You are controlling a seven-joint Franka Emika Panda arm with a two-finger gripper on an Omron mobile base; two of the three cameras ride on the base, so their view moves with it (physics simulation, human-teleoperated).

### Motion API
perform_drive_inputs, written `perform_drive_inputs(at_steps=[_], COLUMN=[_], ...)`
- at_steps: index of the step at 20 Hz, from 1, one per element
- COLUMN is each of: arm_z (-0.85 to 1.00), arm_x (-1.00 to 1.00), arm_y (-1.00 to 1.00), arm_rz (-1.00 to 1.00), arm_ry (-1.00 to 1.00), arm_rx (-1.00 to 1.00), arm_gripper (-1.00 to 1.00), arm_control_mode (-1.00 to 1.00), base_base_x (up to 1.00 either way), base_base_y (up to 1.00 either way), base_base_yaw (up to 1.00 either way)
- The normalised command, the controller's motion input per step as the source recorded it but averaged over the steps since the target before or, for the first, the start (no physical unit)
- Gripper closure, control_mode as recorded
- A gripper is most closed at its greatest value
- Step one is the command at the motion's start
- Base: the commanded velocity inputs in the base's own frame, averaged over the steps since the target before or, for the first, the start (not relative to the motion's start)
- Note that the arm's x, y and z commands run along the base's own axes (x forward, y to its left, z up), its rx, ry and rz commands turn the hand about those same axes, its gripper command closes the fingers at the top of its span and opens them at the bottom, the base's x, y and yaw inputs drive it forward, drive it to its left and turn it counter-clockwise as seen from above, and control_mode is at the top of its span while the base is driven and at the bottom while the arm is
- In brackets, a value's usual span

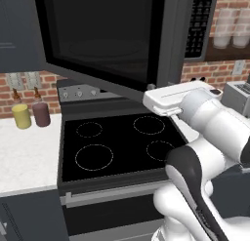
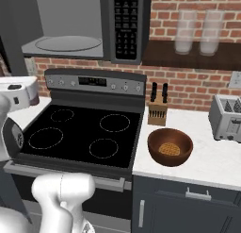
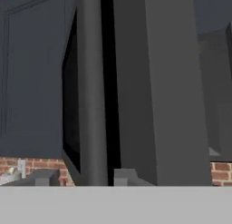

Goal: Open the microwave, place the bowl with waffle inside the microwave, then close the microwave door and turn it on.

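Left base view, upper left to centre: microwave door (image 1: pixel 97 35) swung out wide over the stove (image 1: pixel 117 142), so step 1 looks done or nearly so. Right of it, the white hand sits at the door's lower edge, mid-frame. Hand view: door edge (image 3: pixel 93 91) runs top to bottom thru the centre, w/ the pincer (image 3: pixel 79 177) at the bottom and one fingertip either side of the door's handle bar; spread apart, but can't tell if it's pinching the bar or just straddling it. Right base view, upper left: microwave (image 2: pixel 84 24) cavity exposed, glass turntable bare. Lower right of centre: bowl (image 2: pixel 170 146) w/ waffle sits on the bench (image 2: pixel 207 161), just beside the stove, untouched. Left to do: bowl in, door shut, power on. Keypad (image 2: pixel 126 22) markings too small to read; no brands legible.
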Motion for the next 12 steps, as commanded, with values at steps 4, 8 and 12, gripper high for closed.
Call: perform_drive_inputs(at_steps=[4, 8, 12], arm_z=[0.33, 0.33, 0.31], arm_x=[-1.0, -1.0, -1.0], arm_y=[-0.98, -1.0, -1.0], arm_rz=[-0.24, -0.16, -0.09], arm_ry=[0.0, 0.0, 0.0], arm_rx=[0.0, 0.02, 0.09], arm_gripper=[-1.0, -1.0, -1.0], arm_control_mode=[-1.0, -1.0, -1.0], base_base_x=[0.0, 0.0, 0.0], base_base_y=[0.0, 0.0, 0.0], base_base_yaw=[0.0, 0.0, 0.0])
